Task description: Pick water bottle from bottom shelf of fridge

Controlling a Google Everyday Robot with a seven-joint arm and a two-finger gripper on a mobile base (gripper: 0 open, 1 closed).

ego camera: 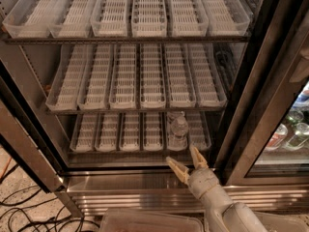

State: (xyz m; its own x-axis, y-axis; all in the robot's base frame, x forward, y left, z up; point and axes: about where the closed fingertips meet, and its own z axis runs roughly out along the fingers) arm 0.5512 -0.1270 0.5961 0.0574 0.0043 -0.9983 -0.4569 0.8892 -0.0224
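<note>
Stainless steel frames the fridge (pixel 145 192), which fills nearly everything ahead of and above my gripper (pixel 181 155). Its polished sill runs just beneath my fingers and out to both sides. High above me sits the top row of white slotted trays (pixel 130 8), and the middle row (pixel 140 76) hangs between that and me. The bottom shelf (pixel 120 132) lies straight ahead, just past my fingertips, with six narrow white lane trays side by side on a dark rack.

Off to my right, beyond the dark door post, a glass-fronted cabinet (pixel 289 129) shows bottles with coloured labels. Down to my left and well apart from me, black cables (pixel 19 211) trail across the speckled floor.

I hover in front of the sill, outside the shelf, with my two tan fingers spread wide in a V and nothing between them.

The water bottle (pixel 178 129) stands on the bottom shelf in the fifth lane from the left, just ahead of me and roughly in line with the gap between my fingers. Its clear ribbed body is near my fingertips, but neither finger touches it.
</note>
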